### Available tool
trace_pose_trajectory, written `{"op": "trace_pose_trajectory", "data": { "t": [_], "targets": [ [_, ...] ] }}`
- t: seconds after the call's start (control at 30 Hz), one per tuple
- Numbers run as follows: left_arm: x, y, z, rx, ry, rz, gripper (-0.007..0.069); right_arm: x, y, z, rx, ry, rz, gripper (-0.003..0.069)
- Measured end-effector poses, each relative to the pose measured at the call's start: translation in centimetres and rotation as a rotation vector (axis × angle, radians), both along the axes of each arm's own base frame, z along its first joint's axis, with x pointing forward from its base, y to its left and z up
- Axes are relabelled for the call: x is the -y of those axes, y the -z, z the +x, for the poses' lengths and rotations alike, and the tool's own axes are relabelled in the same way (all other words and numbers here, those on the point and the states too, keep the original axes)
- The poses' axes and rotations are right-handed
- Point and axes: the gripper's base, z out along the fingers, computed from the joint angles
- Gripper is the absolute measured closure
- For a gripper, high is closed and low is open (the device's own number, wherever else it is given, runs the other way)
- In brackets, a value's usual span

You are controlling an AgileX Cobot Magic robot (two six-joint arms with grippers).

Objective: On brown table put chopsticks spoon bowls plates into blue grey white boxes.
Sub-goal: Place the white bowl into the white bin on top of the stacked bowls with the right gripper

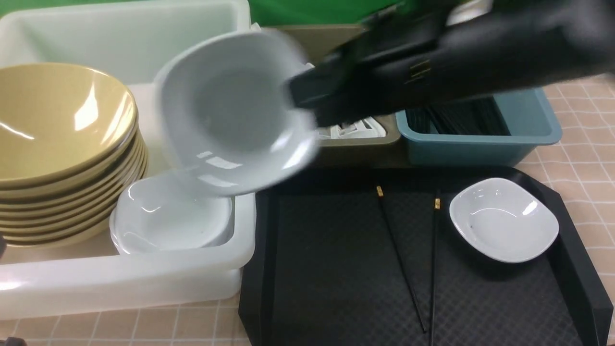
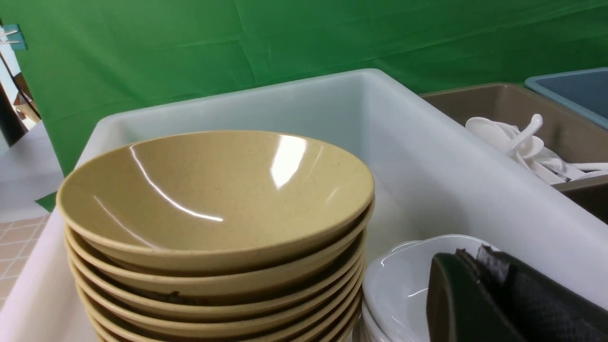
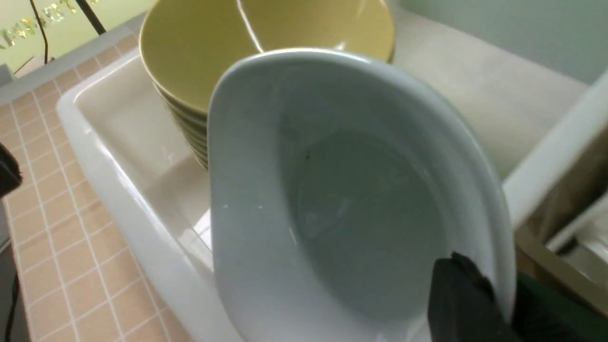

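Clamping the rim of the held plate [image 1: 230, 110], the right pincer [image 1: 303, 100] is holding it in the air, clear of every surface. The jaws are standing nearly together, pinching only the rim's thickness. One finger [image 3: 458, 299] is lying inside the dish and the other is hidden behind it. The plate is sticking out past the fingertips and tilting steeply, hollow side facing the front camera, its outline blurred there.

Straight below the fingertips' load, the stacked plates [image 1: 168, 221] are sitting in the white box [image 1: 120, 278]. Farther out beyond the held plate, away from the pincer, the bowls [image 1: 62, 144] are standing as one stack in the same box.

Under the pincer's fingers the grey box [image 1: 360, 144] is holding the spoons [image 1: 355, 129]. Back under its arm, the blue box [image 1: 480, 149] is holding the boxed chopsticks [image 1: 461, 120].

Below the pincer, on the camera side, the black tray [image 1: 336, 269] is carrying two loose chopsticks [image 1: 399, 254] and a tray plate [image 1: 503, 218], well apart from the grip. The brown table [image 1: 586, 154] is lying under everything.

The left pincer [image 2: 468, 285] is sitting closed, raised in front of the bowl stack.
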Motion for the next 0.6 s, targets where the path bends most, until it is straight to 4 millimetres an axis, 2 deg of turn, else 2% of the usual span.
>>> {"op": "trace_pose_trajectory", "data": {
  "t": [0.03, 0.07, 0.1, 0.13, 0.2, 0.23, 0.27, 0.3, 0.33, 0.4, 0.47, 0.53, 0.6],
  "targets": [
    [0.0, 0.0, 0.0, 0.0, 0.0, 0.0, 0.0622, -0.9, 0.7, 0.2, 0.018, -0.002, -0.004, 0.0587],
    [0.0, 0.0, 0.0, 0.0, 0.0, 0.0, 0.0622, -2.5, 2.4, 0.5, 0.022, -0.011, -0.023, 0.058],
    [0.0, 0.0, 0.0, 0.0, 0.0, 0.0, 0.0622, -2.8, 2.7, 0.4, 0.021, -0.017, -0.026, 0.0578],
    [0.0, 0.0, 0.0, 0.0, 0.0, 0.0, 0.0622, -4.3, 5.2, 0.9, 0.008, -0.021, -0.062, 0.0555],
    [0.0, 0.0, 0.0, -0.001, 0.0, 0.0, 0.0622, -5.1, 7.0, 1.3, -0.025, -0.016, -0.081, 0.0508],
    [0.0, 0.0, 0.0, -0.001, 0.0, 0.0, 0.0622, -5.1, 7.2, 1.3, -0.028, -0.017, -0.083, 0.0494],
    [0.0, 0.0, 0.0, -0.003, 0.001, 0.0, 0.0622, -5.3, 7.8, 1.4, -0.045, -0.023, -0.098, 0.0428],
    [0.0, 0.0, 0.0, -0.003, 0.001, 0.0, 0.0622, -5.2, 7.9, 1.5, -0.047, -0.023, -0.099, 0.042],
    [0.0, 0.0, 0.0, -0.005, 0.002, 0.0, 0.0622, -4.9, 7.8, 1.5, -0.063, -0.032, -0.11, 0.036],
    [0.0, 0.1, 0.0, -0.006, 0.002, 0.0, 0.0622, -3.9, 6.9, 1.5, -0.066, -0.047, -0.121, 0.0291],
    [0.0, 0.1, 0.0, -0.006, 0.002, 0.0, 0.0622, -2.0, 5.4, 1.5, -0.053, -0.072, -0.168, 0.0232],
    [0.0, 0.1, 0.0, -0.007, 0.003, 0.0, 0.0622, 0.2, 3.7, 1.4, -0.048, -0.061, -0.199, 0.0211],
    [0.0, 0.1, 0.0, -0.006, 0.002, 0.0, 0.0622, 3.6, 1.9, 1.8, -0.044, -0.003, -0.257, 0.0204]
  ]
}}
